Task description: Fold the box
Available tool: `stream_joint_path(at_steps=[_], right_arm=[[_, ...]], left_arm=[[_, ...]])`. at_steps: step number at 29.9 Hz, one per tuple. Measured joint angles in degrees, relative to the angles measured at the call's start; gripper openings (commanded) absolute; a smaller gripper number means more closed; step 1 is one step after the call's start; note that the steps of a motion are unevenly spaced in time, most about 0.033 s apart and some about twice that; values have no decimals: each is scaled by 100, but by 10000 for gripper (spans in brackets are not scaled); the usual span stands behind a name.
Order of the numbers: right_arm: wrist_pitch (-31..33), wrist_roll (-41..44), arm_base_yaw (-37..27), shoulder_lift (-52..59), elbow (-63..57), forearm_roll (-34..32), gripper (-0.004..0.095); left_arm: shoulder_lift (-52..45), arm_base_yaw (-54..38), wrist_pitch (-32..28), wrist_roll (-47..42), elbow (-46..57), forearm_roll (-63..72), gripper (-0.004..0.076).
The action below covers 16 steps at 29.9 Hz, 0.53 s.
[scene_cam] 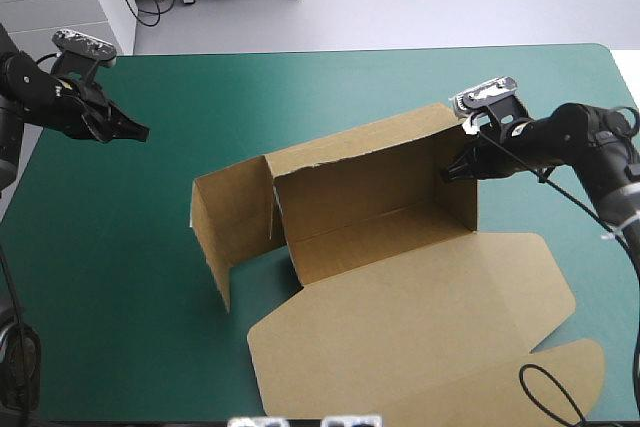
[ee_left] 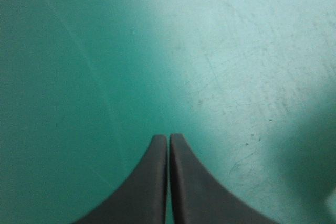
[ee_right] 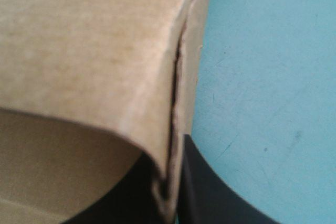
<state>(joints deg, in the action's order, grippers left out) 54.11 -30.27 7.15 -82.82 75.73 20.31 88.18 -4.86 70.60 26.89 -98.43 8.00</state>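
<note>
The brown box (scene_cam: 380, 207) stands in the middle of the table with its back wall and two side walls raised; its lid (scene_cam: 420, 327) lies flat toward the near edge. My right gripper (scene_cam: 455, 169) is shut on the box, pinching the right side wall near its top corner. In the right wrist view the brown box (ee_right: 94, 61) wall runs between the black fingers (ee_right: 210, 192), one on each face. My left gripper (scene_cam: 135, 131) hovers shut over bare teal-green cover at the far left, well away from the box. The left wrist view shows that gripper (ee_left: 168, 139) with both fingers pressed together.
The left side wall (scene_cam: 222, 227) of the box juts out toward the left. A rounded flap (scene_cam: 560, 372) of the lid lies near the table's right front corner. The teal-green cover (scene_cam: 110, 277) stretches bare left of the box.
</note>
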Motion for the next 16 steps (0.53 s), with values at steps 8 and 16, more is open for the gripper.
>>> stream_joint_path(at_steps=[8, 16], right_arm=[[603, 772, 0, -1194, 1014, -305, -18], [714, 1022, 0, -2123, 2051, -254, 56]], left_arm=[[0, 0, -32, -18, 2, 274, -8], [0, 0, -6, -18, 7, 402, -8]])
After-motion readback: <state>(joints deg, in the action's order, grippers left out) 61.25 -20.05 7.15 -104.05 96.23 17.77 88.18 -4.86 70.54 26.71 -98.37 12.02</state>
